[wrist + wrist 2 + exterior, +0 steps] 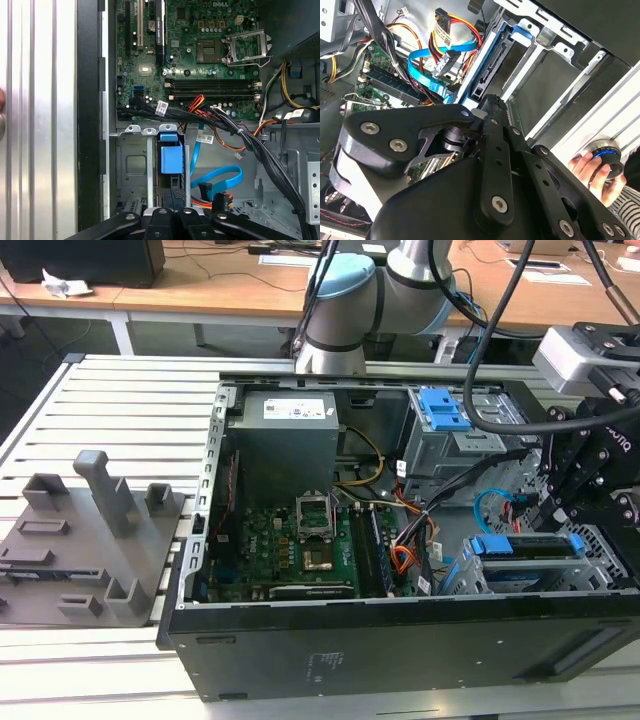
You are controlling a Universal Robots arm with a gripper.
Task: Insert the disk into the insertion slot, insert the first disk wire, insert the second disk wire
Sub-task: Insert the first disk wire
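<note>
The disk (525,552), silver in a bright blue carrier, lies in the insertion slot (605,545), a grey perforated cage at the case's corner on the exterior view's right. In the first wrist view the carrier's blue tab (170,152) sits between the slot's metal rails (131,165). My black gripper (560,520) hangs just above the disk's end. In both wrist views it is shut (490,102) (173,192), holding nothing, its tips at the disk's connector edge (481,89). A blue flat wire (420,62) (220,176) and a connector on red, yellow and black wires (445,22) hang loose beside the disk.
A taller grey cage with a blue latch (445,408) stands behind the slot. Black cable bundles (240,132) cross beside the motherboard (300,550). A person's hand (590,170) holds a round knob outside the case. Grey fixtures (90,530) sit on the exterior view's left.
</note>
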